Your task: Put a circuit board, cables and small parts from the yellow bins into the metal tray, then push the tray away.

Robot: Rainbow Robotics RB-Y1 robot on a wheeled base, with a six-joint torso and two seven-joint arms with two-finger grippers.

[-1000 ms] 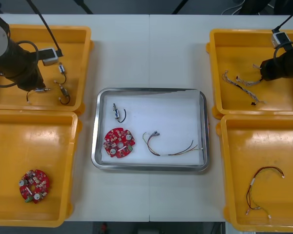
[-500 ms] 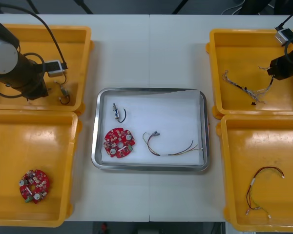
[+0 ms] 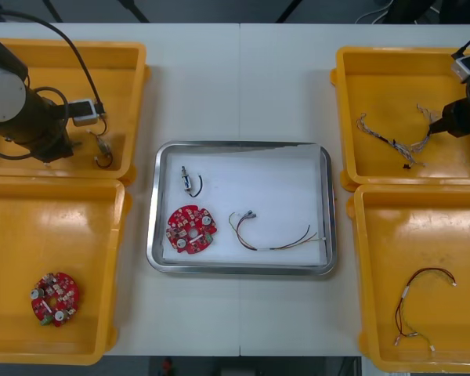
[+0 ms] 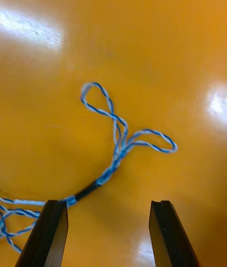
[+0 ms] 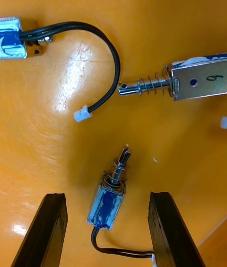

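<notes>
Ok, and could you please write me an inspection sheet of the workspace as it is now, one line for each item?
Surface: light table, yellow bins at both sides.
Job's things: metal tray holds a circuit board, a small metal part and a red and yellow cable; second circuit board in the left near bin.
Clutter: nothing seen.
Grippers: left gripper, fingers open, above loose small metal parts in the left far bin; right gripper, fingers open, in the right far bin.
Cables: twisted blue and white cable just beyond the right gripper; dark cable in the right near bin.
Surroundings: grey floor with cables and dark objects beyond the table's far edge.
</notes>
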